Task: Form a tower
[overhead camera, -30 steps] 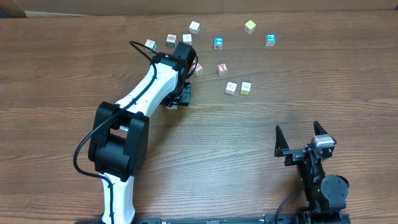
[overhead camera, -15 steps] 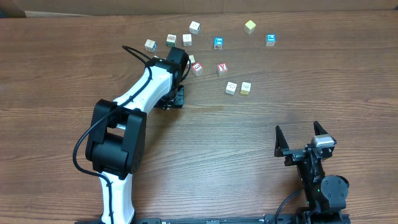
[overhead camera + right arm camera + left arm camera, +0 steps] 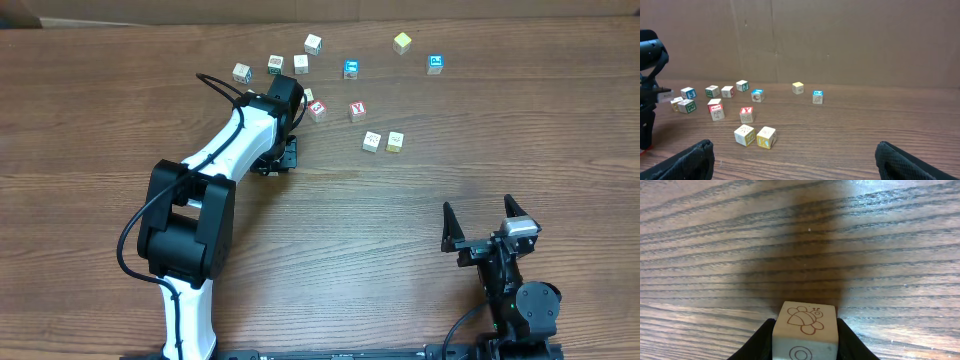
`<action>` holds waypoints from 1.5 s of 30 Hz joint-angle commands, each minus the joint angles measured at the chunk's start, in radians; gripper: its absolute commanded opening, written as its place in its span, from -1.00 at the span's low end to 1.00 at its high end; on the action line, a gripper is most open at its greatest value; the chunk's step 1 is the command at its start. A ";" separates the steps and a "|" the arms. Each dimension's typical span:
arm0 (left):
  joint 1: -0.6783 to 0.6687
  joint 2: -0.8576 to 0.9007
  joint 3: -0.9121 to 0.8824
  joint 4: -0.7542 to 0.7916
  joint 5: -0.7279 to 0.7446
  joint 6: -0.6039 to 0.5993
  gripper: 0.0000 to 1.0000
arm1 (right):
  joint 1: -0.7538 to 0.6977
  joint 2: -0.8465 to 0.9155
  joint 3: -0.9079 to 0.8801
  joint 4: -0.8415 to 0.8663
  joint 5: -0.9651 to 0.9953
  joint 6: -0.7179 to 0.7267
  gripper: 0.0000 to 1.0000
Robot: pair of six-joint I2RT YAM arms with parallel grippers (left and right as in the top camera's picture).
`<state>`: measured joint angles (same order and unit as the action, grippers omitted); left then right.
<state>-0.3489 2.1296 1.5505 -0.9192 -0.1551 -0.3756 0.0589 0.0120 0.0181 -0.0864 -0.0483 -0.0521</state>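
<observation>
Left gripper (image 3: 805, 337), jaws pinching one bug-marked block (image 3: 806, 322).
We note the right gripper (image 3: 480, 212) with jaws spread wide; loose blocks (image 3: 746, 114) lie scattered well ahead of them.

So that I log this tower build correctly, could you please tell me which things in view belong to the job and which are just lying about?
In the job:
- left gripper, shut on the bee-marked cube

Lying about for now:
- Y cube
- yellow cube
- other loose cubes
- right gripper, open, away from them
</observation>
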 commanded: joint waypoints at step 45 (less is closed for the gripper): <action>0.005 0.002 0.314 -0.418 0.030 0.018 -0.15 | 0.001 -0.007 -0.010 0.005 -0.006 0.006 1.00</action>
<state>-0.3843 2.1304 1.8702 -1.3273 -0.1234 -0.3660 0.0589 0.0120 0.0181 -0.0868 -0.0486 -0.0521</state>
